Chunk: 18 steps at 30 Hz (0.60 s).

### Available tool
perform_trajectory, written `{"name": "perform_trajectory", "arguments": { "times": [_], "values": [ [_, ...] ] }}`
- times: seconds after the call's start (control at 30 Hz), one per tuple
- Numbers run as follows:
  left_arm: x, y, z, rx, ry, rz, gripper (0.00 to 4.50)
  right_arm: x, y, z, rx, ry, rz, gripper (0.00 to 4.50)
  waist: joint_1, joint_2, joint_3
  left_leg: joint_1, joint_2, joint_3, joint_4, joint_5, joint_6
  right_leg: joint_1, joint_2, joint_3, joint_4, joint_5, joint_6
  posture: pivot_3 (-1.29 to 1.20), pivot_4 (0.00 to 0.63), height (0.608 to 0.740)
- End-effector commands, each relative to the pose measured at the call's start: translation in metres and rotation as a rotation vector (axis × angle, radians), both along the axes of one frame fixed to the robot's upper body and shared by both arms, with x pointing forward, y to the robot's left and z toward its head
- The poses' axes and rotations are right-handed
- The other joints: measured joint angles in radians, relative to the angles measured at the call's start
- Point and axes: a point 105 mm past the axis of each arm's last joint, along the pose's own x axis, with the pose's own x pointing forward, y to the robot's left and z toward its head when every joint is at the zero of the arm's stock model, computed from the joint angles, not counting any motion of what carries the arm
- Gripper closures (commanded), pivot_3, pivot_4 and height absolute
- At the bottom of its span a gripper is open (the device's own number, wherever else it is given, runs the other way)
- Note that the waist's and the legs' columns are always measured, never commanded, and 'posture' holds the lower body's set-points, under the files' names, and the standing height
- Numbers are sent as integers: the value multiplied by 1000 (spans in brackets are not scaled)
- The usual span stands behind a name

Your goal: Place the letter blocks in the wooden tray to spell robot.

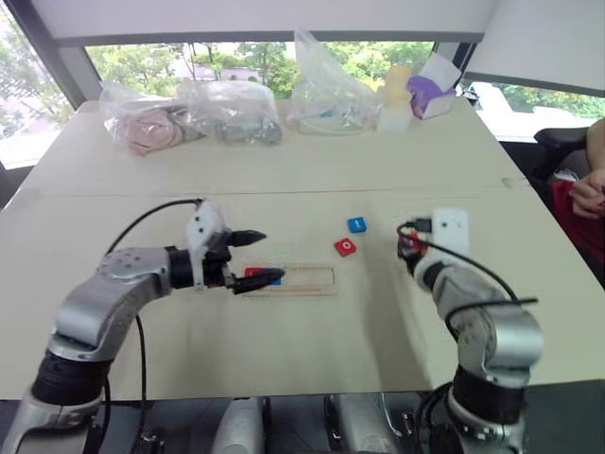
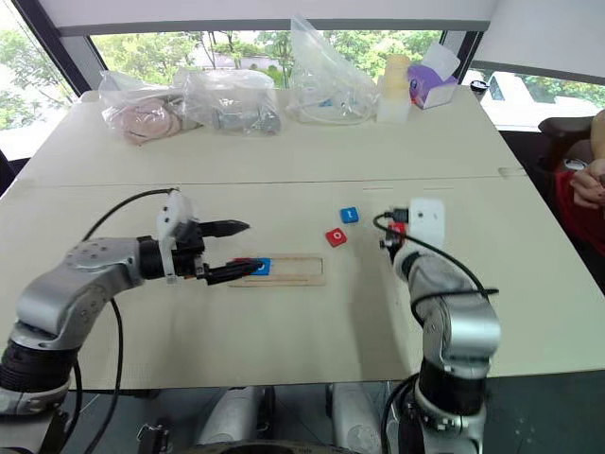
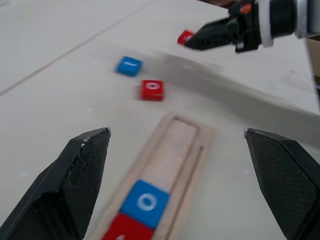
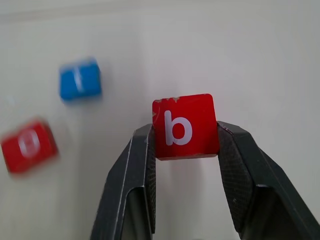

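Note:
The wooden tray (image 1: pixel 307 278) lies mid-table, with a red tile (image 3: pixel 125 230) and a blue "o" block (image 3: pixel 146 202) at its left end. My left gripper (image 1: pixel 266 256) hovers open over that end, one finger on each side of the tray. A red "o" block (image 1: pixel 345 247) and a blue "t" block (image 1: pixel 356 224) lie loose on the table to the right of the tray. Further right, my right gripper (image 4: pixel 185 129) is shut on the red "b" block (image 4: pixel 185 126), held off the table.
Clear plastic bags (image 1: pixel 232 112) of items, a yellow bottle (image 1: pixel 397 90) and a purple-and-white box (image 1: pixel 430 93) line the table's far edge. A person's hand (image 1: pixel 588 194) shows at the right border. A seam (image 1: pixel 284 194) crosses the tabletop.

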Motion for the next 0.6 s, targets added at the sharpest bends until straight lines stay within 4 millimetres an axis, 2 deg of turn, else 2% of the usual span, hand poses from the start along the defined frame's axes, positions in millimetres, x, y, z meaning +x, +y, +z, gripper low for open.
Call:
{"name": "perform_trajectory", "arguments": {
  "times": [0.03,0.1,0.2,0.37,0.4,0.43,0.53,0.6],
  "values": [
    [-6,-8,4,24,-44,-71,0,-12,2,2,27,9,-10,3348,2,0,0,0,0,0,0,0,0,0,0,0,0,0,0,0,150,735],
    [-5,-12,-1,52,-46,-101,0,-13,4,-8,55,44,-30,3348,3,0,0,0,0,0,1,0,0,1,0,0,0,0,0,0,150,735],
    [-3,-13,-4,65,-50,-111,0,-12,4,-11,59,47,-53,3348,3,0,0,0,-1,0,1,0,0,1,0,0,-1,0,0,0,150,735],
    [-1,-11,-5,69,-52,-116,0,-15,6,-15,28,69,-27,911,3,0,0,0,-1,1,0,0,0,1,0,0,-1,-1,0,0,150,735],
    [-1,-9,-5,70,-52,-112,0,-14,2,-12,20,57,-25,356,4,0,0,0,-1,1,0,0,0,1,0,0,-1,-1,0,0,150,735],
    [0,-7,-4,72,-52,-107,0,-13,-1,-6,10,38,-23,14,6,0,0,0,-1,1,0,0,0,1,-1,0,-2,-1,0,0,150,735],
    [4,-1,-1,76,-56,-92,0,-5,-17,17,-73,-47,-7,14,5,1,0,0,-2,1,1,0,0,2,-1,0,-3,-2,0,0,150,735],
    [7,4,5,73,-65,-87,0,14,-31,55,-240,-210,124,14,4,0,1,0,-2,2,1,0,0,2,-2,0,-4,-2,-1,0,150,735]
  ]
}}
